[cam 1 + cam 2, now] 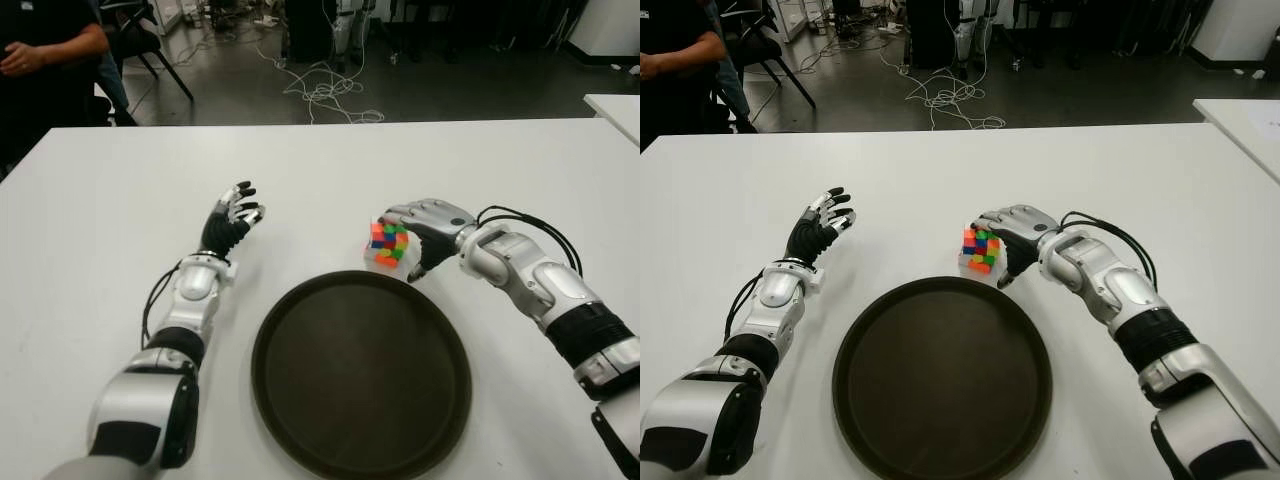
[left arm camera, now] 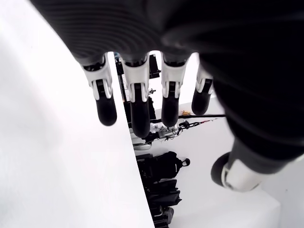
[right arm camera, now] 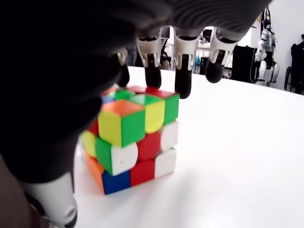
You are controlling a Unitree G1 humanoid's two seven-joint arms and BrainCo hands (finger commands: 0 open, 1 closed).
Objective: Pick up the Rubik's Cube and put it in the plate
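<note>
The cube is showing red, green, yellow, orange, white and blue squares. The plate is looking dark brown, the table white.

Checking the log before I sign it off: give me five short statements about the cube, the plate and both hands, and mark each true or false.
1. The Rubik's Cube lies inside the plate. False: it sits on the white table, just beyond the plate's far rim.
2. The right hand is at the cube, fingers arched over its top. True.
3. The left hand holds the cube. False: it is empty, fingers spread, left of the plate.
4. The plate is dark and round. True.
5. The cube is lifted clear of the table. False: it rests on it.
</note>
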